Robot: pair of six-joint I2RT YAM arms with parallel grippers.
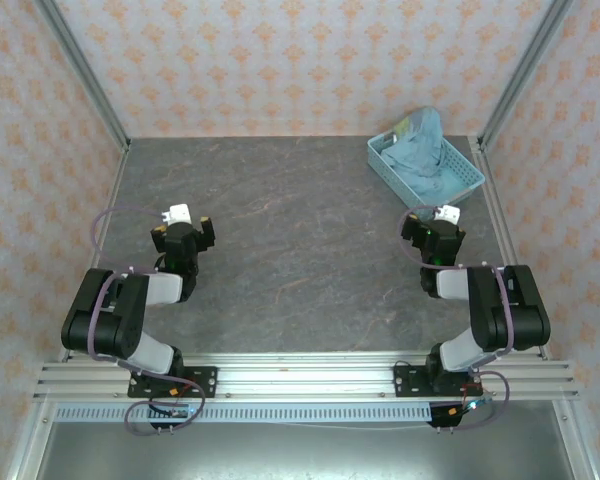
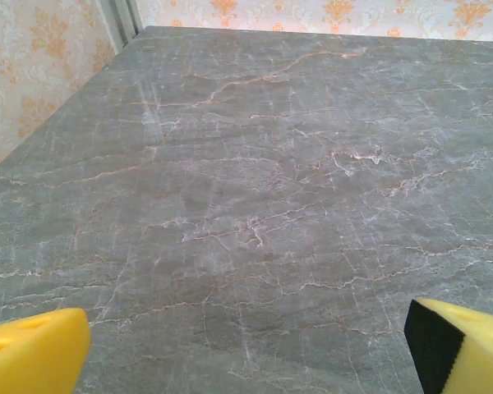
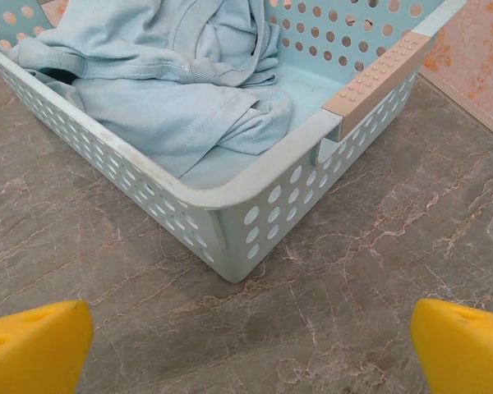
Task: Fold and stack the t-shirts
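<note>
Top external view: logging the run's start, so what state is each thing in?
t-shirts: unfolded, crumpled in the basket.
basket: upright on the table, holding the t-shirts.
left gripper: open, empty, over bare table.
right gripper: open, empty, facing the basket's corner.

The t-shirts [image 3: 172,90] lay crumpled in the basket [image 3: 255,205], and both were cut off by the top and left edges of the right wrist view, so how many shirts there were, and whether they bore lettering, could not be told. In the top view the heap was too small to settle either point. The yellow fingertips [image 3: 33,349] of the right gripper [image 3: 248,349] were cropped by the bottom and side edges, as were those of the left gripper [image 2: 246,349].
</note>
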